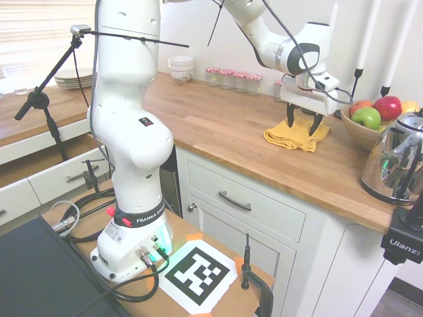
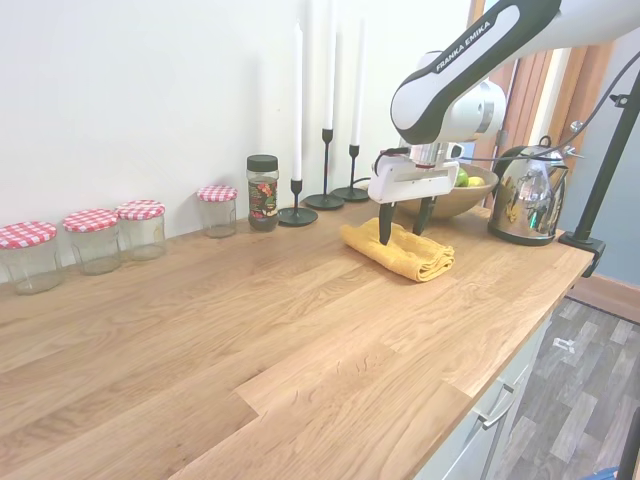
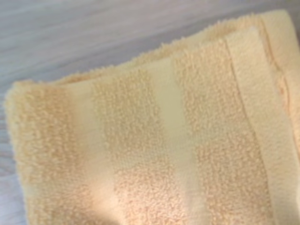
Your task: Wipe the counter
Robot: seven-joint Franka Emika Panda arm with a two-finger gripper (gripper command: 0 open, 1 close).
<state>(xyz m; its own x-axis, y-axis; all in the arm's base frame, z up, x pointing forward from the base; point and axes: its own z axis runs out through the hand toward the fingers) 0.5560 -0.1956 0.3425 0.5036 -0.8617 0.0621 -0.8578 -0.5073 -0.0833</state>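
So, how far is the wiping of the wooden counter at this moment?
Early stage. Done: the arm has reached the folded yellow towel lying on the long brown wooden counter. In hand: the open two-finger gripper stands over the towel, fingers down at it, not closed. Left: gripping the towel and wiping the whole counter.

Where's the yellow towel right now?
Folded yellow towel lies on the counter, under the open gripper, in front of the fruit bowl.

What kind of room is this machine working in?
Most likely a home kitchen: a long wooden counter over white cabinets, with a shiny kettle, a fruit bowl and a row of jars with checked lids against the wall.
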